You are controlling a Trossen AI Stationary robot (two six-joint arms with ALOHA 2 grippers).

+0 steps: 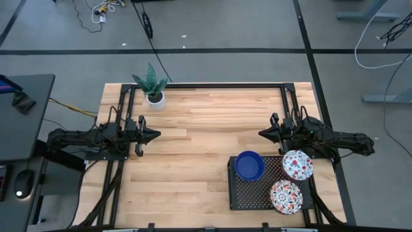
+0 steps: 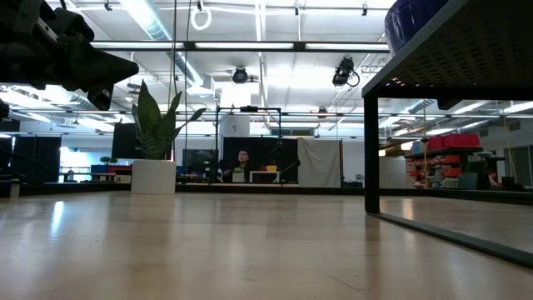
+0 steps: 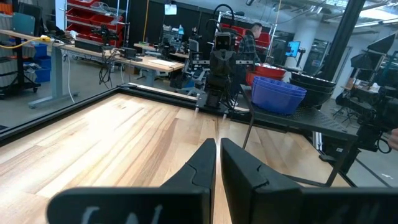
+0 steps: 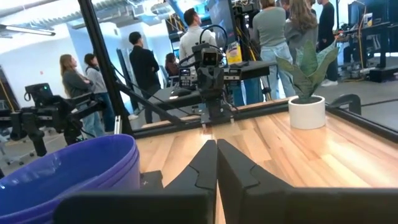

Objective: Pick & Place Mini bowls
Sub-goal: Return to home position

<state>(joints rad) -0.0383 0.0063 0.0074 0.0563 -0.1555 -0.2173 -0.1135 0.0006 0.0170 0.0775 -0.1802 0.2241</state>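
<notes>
Bowls [image 1: 249, 165] sit on shelf [image 1: 248, 193]. I judge them glazed: stiff, slick, chippable; take by rim. Right jaws together just beside shelf, left jaws together well apart from it

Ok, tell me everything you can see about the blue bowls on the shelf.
The blue bowls are a nested stack: glossy, solid cobalt, round, upright, rims showing one inside another. The stack stands on the black perforated shelf, at the corner nearest the table's middle, apart from the patterned bowls. Nothing else touches it.
</notes>
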